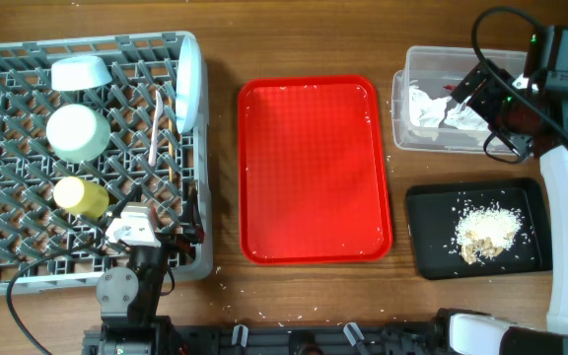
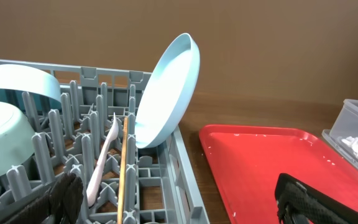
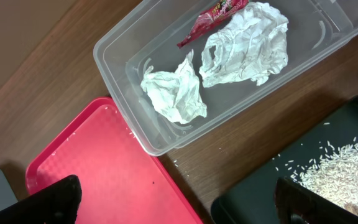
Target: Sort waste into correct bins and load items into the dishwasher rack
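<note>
Grey plastic lattice makes up the rack, which fills the 9 o'clock side of the wooden table. Its right wall runs parallel to the red tray, with a strip of bare wood between them.

In the rack:
- The plate is smooth light blue and stands on edge against the right wall at 1 o'clock.
- The dish is at 11 o'clock.
- The round pale bowl is just below the dish.
- The yellow cup is at 7 o'clock.
- The white fork and thin wooden chopsticks lie side by side among the pegs, just left of the plate.

The red tray has a fine dimpled surface, rounded corners and a raised lip. A few pale grains are scattered on it and on the wood along its near edge.

The clear tub is at 2 o'clock, close beside the red tray's corner. It holds two crumpled white napkins and a red wrapper whose print is too small to read.

The black tray is at 4 o'clock, apart from the tub, and carries a heap of rice.

The left gripper is released with its jaws wide, over the rack's 5 o'clock corner. The right gripper is also spread open, above the clear tub.
</note>
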Tool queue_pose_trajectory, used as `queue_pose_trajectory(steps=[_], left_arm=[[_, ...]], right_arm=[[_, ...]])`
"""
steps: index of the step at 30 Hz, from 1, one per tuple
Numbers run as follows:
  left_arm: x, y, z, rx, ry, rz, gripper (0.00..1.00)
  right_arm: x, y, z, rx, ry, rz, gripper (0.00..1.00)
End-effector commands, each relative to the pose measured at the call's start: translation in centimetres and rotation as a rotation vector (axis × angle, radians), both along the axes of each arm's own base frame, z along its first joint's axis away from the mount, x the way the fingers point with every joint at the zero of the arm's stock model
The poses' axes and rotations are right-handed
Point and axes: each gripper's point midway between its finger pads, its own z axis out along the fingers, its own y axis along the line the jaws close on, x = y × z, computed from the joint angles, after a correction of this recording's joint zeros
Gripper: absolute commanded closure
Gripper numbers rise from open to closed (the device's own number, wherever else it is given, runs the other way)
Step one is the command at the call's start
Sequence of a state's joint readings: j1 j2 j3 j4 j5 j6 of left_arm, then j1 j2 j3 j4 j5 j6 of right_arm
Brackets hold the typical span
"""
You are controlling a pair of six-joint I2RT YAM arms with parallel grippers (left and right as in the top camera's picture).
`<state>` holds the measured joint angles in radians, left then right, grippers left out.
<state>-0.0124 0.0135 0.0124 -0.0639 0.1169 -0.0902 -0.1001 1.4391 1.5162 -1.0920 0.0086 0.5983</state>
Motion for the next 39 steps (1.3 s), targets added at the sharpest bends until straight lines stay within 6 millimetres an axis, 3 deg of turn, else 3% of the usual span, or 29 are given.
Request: queue_pose_trajectory(steps=[1, 7, 11, 13, 15, 17, 20, 23, 25, 29, 39], left_arm=[[0.0, -0.1, -0.2, 0.016, -0.002, -0.008, 0.0], [0.0, -0.1, -0.2, 0.015, -0.002, -0.008, 0.0], [0.0, -0.1, -0.2, 0.016, -0.002, -0.008, 0.0], [0.0, -0.1, -0.2, 0.016, -0.002, -0.008, 0.0], [0.0, -0.1, -0.2, 0.016, -0.002, -0.008, 0.0], [0.0, -0.1, -0.2, 0.016, -0.002, -0.008, 0.0], [0.0, -0.1, -0.2, 0.016, -0.002, -0.008, 0.0], [0.0, -0.1, -0.2, 0.015, -0.002, -0.008, 0.0], [0.0, -0.1, -0.2, 0.016, -0.002, -0.008, 0.0], [0.0, -0.1, -0.2, 0.015, -0.002, -0.008, 0.0], [0.0, -0.1, -0.2, 0.016, -0.002, -0.008, 0.0]], right_arm=[[0.3, -0.4, 0.4, -0.011, -0.012, -0.016, 0.0], [0.4, -0.4, 0.2, -0.014, -0.005, -0.014, 0.0], [0.0, -1.5, 1.0, -0.075, -0.024, -0.049, 0.0], [0.3, -0.8, 2.1, -0.101, -0.078, 0.004, 0.0], [0.4, 2.2, 5.1, -0.215, -0.29, 0.201, 0.0], [-0.5, 2.5, 5.4, -0.239, -0.352, 0.225, 0.0], [-1.8, 2.5, 4.7, -0.251, -0.442, 0.22, 0.0], [-2.9, 4.4, 3.4, -0.291, -0.568, 0.377, 0.0], [-3.9, 5.7, 2.0, -0.312, -0.657, 0.469, 0.0], [-6.4, 6.2, -0.7, -0.327, -0.79, 0.478, 0.0], [-11.2, 7.4, -1.1, -0.434, -1.077, 0.542, 0.0]])
